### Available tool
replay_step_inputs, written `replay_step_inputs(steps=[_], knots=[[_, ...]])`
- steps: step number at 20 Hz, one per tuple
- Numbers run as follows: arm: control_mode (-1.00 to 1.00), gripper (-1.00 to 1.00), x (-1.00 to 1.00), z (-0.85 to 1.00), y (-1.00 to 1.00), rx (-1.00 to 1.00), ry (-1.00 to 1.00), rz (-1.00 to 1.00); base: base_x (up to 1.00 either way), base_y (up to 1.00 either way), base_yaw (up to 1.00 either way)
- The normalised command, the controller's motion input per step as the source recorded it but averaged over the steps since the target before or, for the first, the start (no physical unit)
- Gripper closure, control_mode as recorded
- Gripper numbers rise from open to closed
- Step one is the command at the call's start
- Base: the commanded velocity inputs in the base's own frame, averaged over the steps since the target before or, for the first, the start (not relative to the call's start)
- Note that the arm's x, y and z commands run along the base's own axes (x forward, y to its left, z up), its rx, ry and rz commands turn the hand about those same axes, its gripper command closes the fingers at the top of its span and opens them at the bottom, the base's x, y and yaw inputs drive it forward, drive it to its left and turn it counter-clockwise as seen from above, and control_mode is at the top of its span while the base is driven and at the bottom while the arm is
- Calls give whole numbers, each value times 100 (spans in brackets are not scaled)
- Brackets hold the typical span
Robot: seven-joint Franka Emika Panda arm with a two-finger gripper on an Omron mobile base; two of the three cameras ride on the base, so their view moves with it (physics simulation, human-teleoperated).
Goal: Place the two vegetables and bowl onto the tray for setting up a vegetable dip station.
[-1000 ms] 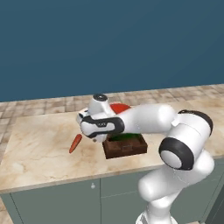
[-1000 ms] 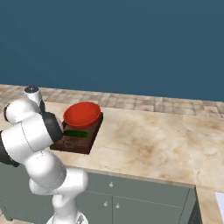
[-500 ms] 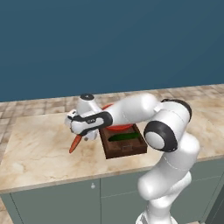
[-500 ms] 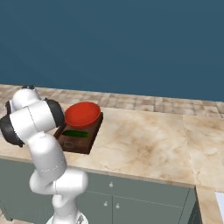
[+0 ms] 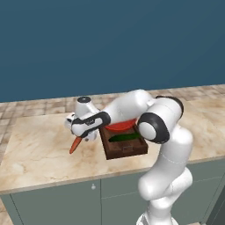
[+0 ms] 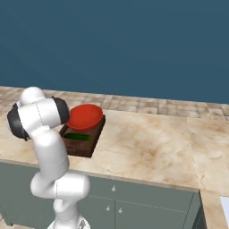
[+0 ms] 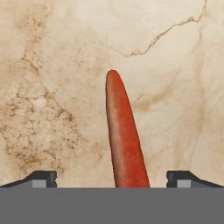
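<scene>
The orange-red carrot (image 5: 75, 145) lies on the marble counter left of the tray, its thin tip pointing toward the counter's front. In the hand view the carrot (image 7: 124, 135) runs up the middle. My gripper (image 5: 82, 135) hovers just over its thick end, open, with the fingertips (image 7: 42, 177) wide apart on either side and not touching it. The dark brown tray (image 5: 128, 152) holds the green cucumber (image 5: 125, 137) in its front half and the red bowl (image 5: 120, 128) at its back. From the right, the bowl (image 6: 84, 117), the cucumber (image 6: 77, 136) and the tray (image 6: 83, 147) show beside my arm.
The marble counter (image 5: 39, 154) stretches left and right of the tray, with its front edge close below the carrot. A blue wall stands behind it. Grey cabinet doors (image 6: 134, 208) run under the counter.
My arm has swung left, from over the tray to above the carrot. The carrot, cucumber, bowl and tray have stayed in place.
</scene>
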Motion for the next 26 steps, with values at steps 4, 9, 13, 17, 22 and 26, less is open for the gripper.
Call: replay_step_inputs(steps=[4,9,13,17,22,26], knots=[[-100,-100,33,-9,6,-4,1,1,0,0,0],[-100,-100,34,-11,17,-7,4,1,0,0,0],[-100,-100,16,-30,12,-5,4,0,0,0,0],[-100,-100,-1,-36,1,-3,8,0,0,0,0],[-100,-100,-9,-36,0,-2,5,0,0,0,0],[-100,-100,-18,-28,4,2,0,0,0,0,0]])
